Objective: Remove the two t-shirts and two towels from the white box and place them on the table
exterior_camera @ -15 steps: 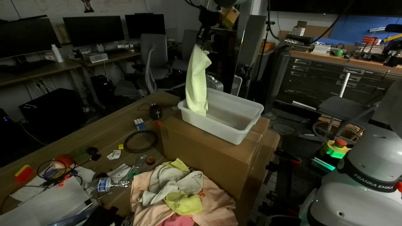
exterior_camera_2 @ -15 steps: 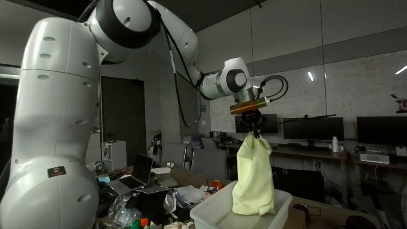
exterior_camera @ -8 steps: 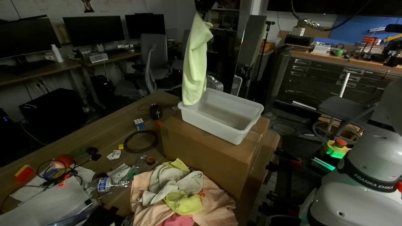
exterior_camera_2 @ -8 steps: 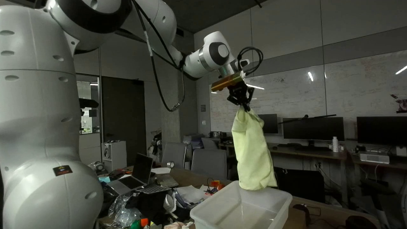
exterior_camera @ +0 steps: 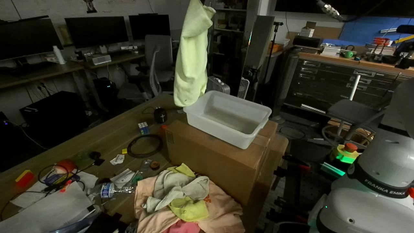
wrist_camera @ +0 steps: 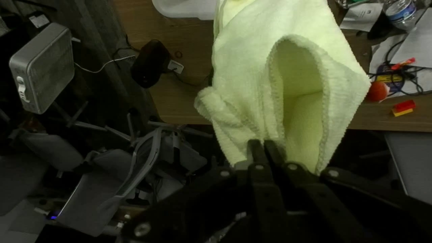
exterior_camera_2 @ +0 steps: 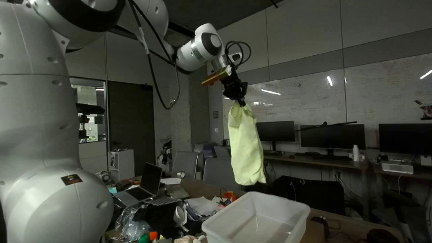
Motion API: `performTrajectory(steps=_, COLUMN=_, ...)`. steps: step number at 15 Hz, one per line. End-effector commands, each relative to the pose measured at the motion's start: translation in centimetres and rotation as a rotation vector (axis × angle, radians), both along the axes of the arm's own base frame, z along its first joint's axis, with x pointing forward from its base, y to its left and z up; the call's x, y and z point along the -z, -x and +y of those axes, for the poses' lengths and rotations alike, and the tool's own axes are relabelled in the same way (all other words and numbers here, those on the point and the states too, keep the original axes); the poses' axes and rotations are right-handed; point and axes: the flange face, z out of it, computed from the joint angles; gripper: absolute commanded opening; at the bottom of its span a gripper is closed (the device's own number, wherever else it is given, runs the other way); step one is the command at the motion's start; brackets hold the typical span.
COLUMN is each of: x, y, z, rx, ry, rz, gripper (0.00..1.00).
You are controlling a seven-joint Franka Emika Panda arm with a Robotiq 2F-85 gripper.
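Observation:
My gripper [wrist_camera: 265,145] is shut on the top of a pale yellow towel [wrist_camera: 243,64], with its fingertips almost together on the cloth. In both exterior views the towel [exterior_camera: 193,58] [exterior_camera_2: 245,148] hangs down in the air. It hangs beside the white box [exterior_camera: 216,130] [exterior_camera_2: 263,206], its lower end about at rim height. The box stands on a cardboard box and looks empty inside. A pile lies on the table [exterior_camera: 110,139]: peach cloth [exterior_camera: 223,207], grey cloth [exterior_camera: 181,189], yellow cloth [exterior_camera: 190,210] and pink cloth [exterior_camera: 182,227]. The gripper is out of frame above in an exterior view.
The brown cardboard box [exterior_camera: 210,161] raises the white box above the table. A plastic bottle [exterior_camera: 108,190], papers [exterior_camera: 58,207], a coiled cable [exterior_camera: 144,146], a puzzle cube [exterior_camera: 143,128] and a black speaker [exterior_camera: 160,115] lie around. A laptop [exterior_camera_2: 145,185] stands among clutter.
The gripper has risen with the yellow towel and moved it left in both exterior views. The towel has come up out of the white box. The cloth pile has not moved.

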Motion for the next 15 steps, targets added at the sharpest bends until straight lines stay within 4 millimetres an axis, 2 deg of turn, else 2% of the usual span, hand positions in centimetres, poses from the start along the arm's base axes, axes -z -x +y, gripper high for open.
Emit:
performTrajectory(steps=1, x=-1.4, y=0.5, z=4.7, rx=-0.045, ry=0.058, rz=0.036, gripper=0.01)
performTrajectory(steps=5, x=-0.4, y=1.0, z=10.3, rx=-0.166, ry=0.107, rz=0.143, gripper=0.01)
performTrajectory(steps=10, x=1.3, y=1.9, z=16.2, rx=-0.370, ry=0.116, rz=0.291, gripper=0.01)
performTrajectory(steps=12, x=1.7, y=1.8, z=17.9, rx=-0.467, ry=0.067, rz=0.341, gripper=0.01)
performTrajectory(steps=15, x=2.2, y=1.3, z=19.3, rx=-0.573, ry=-0.059, rz=0.410, gripper=0.01)
